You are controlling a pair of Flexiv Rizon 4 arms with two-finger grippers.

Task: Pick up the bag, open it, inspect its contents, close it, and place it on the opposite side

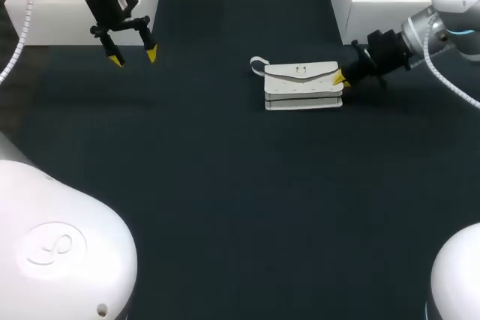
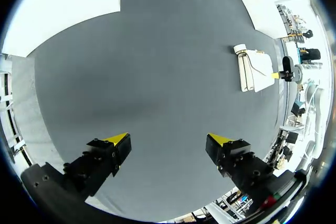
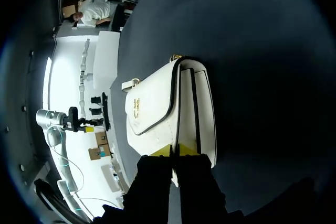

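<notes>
Right of the surface's (image 1: pixel 225 185) middle, the white bag (image 1: pixel 303 84) is lying flat with the right hand (image 1: pixel 339 78) pinching only its thin end edge, so it's probably gonna slip out on lifting, while the left hand (image 1: pixel 133 56) is hanging spread apart.

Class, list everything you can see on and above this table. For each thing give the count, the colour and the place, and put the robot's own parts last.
bag: one, white with dark edging and a gold clasp, lying on the table right of middle, toward the far side.
strap loop: one, white, at the bag's end away from the right gripper.
table: one, dark top, under everything.
left gripper: one, black with yellow tips, jaws open, above the table's far left part, well apart from the bag.
right gripper: one, black with yellow tips, at the bag's right end; it is pinching the bag.
</notes>
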